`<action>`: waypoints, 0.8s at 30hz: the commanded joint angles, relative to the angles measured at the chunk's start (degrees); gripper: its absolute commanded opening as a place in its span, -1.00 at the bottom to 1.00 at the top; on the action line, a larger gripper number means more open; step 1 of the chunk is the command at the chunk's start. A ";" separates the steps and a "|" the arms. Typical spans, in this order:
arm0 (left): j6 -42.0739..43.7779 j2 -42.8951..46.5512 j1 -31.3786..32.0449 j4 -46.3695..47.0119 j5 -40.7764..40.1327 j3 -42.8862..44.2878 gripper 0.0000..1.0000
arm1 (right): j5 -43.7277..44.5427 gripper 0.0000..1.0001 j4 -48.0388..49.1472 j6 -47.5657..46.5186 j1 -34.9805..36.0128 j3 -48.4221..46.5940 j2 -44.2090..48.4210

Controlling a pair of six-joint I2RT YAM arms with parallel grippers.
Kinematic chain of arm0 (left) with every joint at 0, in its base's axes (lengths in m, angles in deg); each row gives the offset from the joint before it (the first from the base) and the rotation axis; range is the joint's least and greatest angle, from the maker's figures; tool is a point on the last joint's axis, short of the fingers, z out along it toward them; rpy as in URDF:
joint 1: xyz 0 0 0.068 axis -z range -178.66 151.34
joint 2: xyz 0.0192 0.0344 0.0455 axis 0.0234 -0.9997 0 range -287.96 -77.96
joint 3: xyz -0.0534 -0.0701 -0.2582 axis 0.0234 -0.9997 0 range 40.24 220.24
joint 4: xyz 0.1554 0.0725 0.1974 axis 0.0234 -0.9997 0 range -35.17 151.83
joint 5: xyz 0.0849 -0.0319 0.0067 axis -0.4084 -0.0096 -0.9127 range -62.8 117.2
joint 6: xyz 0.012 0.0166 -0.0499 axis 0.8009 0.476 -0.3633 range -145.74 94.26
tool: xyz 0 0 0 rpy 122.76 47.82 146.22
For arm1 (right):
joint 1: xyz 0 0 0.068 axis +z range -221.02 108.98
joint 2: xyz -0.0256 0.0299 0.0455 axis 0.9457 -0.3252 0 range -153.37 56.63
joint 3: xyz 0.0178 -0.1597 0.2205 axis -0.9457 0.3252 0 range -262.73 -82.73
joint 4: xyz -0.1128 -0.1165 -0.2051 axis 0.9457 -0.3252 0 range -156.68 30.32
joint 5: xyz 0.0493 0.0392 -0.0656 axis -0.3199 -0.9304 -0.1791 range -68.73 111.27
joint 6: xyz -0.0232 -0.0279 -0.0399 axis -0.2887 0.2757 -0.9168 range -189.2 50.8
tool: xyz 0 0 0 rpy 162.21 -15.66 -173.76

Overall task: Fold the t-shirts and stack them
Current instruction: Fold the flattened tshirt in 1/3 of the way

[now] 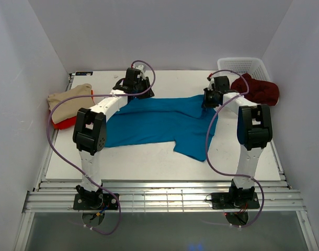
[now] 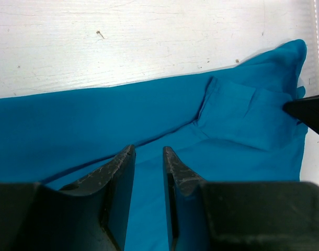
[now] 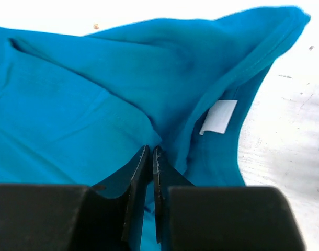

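Observation:
The teal blue t-shirt [image 1: 159, 123] lies spread across the middle of the table, one sleeve trailing toward the front. My left gripper [image 1: 130, 91] hangs well above its back edge, just left of the middle; in the left wrist view the gripper [image 2: 148, 149] is open, with flat teal cloth [image 2: 97, 130] showing through the gap. My right gripper [image 1: 207, 100] is at the shirt's right end. It is shut [image 3: 150, 148] on a fold of teal cloth [image 3: 97, 94] next to the white neck label [image 3: 218, 116]. The beige t-shirt [image 1: 70, 97] lies on the red one [image 1: 65, 123] at the left edge. The dark maroon t-shirt [image 1: 256, 90] is bunched at the back right.
The white lattice basket [image 1: 243, 65] stands at the back right corner, with the maroon shirt against its front. White walls close in the table on three sides. Purple cables loop beside both arms. The right gripper's dark finger [image 2: 311, 112] shows at the edge of the left wrist view.

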 commanded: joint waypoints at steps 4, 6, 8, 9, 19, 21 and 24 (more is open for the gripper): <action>-0.58 0.09 0.01 1.57 1.01 -0.76 -0.22 | 1.04 -0.71 -0.38 -2.41 0.82 -0.16 5.61; -0.66 0.09 -0.07 1.75 1.18 -0.85 -0.22 | 1.04 -0.71 -0.73 -2.50 0.82 -0.60 5.43; -0.58 0.09 -0.07 1.75 1.10 -1.02 -0.23 | 0.95 -0.71 -0.91 -2.59 1.00 -0.60 5.26; -0.49 0.18 -0.07 1.66 1.10 -1.11 -0.23 | 0.86 -0.72 -1.00 -2.59 1.00 -0.52 5.26; -0.75 0.62 -0.07 1.92 0.92 -2.34 -0.22 | 1.04 -0.57 -1.70 -3.47 1.35 0.28 6.40; -0.66 0.79 -0.07 1.92 0.83 -2.61 -0.23 | 1.04 -0.57 -1.79 -3.47 1.35 0.28 6.14; -0.49 1.14 -0.07 1.93 0.39 -3.05 -0.22 | 0.86 -0.54 -1.79 -3.47 1.35 0.19 5.78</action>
